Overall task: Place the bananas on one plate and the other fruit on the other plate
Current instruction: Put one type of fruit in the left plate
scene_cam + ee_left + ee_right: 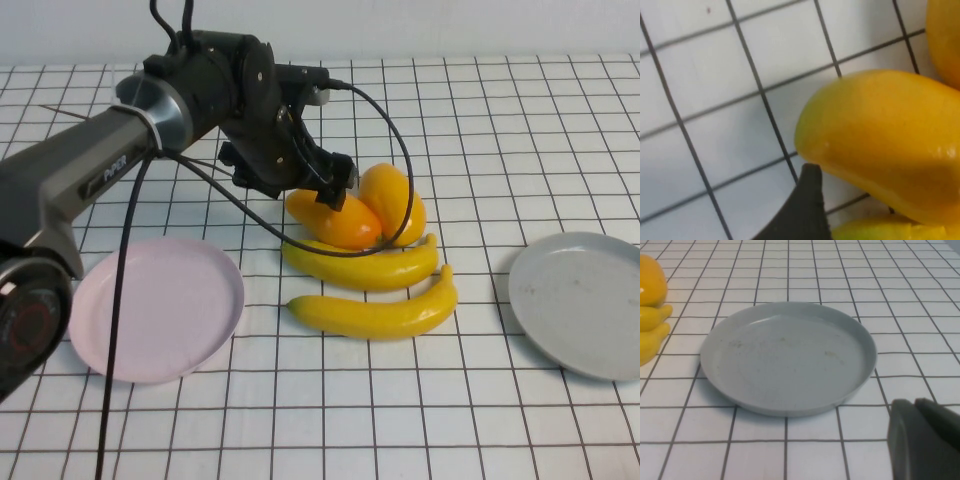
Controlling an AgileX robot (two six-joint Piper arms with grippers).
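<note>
One arm reaches down, its left end effector spread wide over the orange fruit.

Yellow bananas, orange-yellow mangoes, pale pink plate, light-grey plate, white black-gridded tablecloth

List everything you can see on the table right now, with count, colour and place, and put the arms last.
bananas: two, yellow, side by side at the centre, nearer the robot than the mangoes.
mangoes: two, orange-yellow, touching each other just beyond the bananas.
pink plate: one, pale pink, left side, nothing on it.
grey plate: one, light grey, right side, nothing on it.
table: white with a black grid.
left gripper: open, down at the left-hand mango.
right gripper: shut, parked near the grey plate.
</note>
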